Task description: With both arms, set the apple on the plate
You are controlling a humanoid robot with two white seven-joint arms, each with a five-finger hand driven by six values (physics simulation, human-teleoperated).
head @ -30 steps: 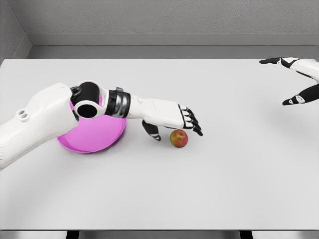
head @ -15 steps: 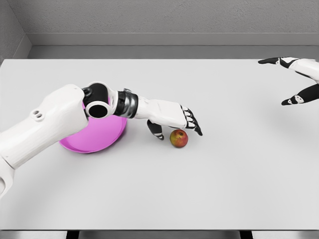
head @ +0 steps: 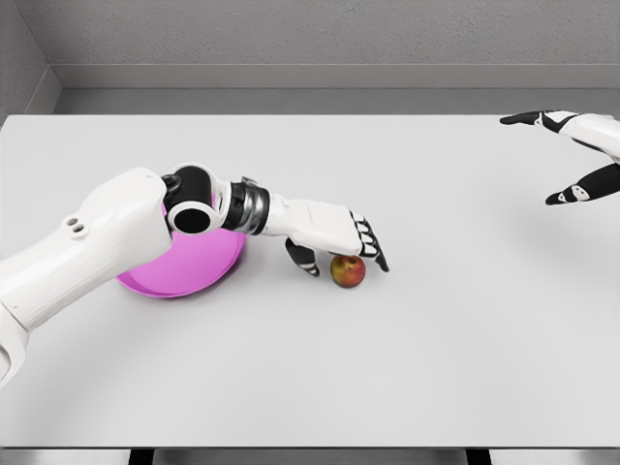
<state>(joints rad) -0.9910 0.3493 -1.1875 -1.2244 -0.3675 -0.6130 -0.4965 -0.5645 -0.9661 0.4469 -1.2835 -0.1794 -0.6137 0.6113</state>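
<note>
A small red and yellow apple [head: 348,271] sits on the big white table [head: 407,358], a little right of the middle. The left hand [head: 332,235] reaches over it from the left. Its fingers [head: 368,239] are spread out just above the top of the apple, and its thumb [head: 302,258] points down beside the apple. The hand is open and is not holding the apple. A pink plate [head: 189,266] lies on the table to the left of the apple, partly hidden under the left arm. The right hand [head: 572,155] is far away at the right edge, up above the table, with its fingers spread wide and nothing in it.
</note>
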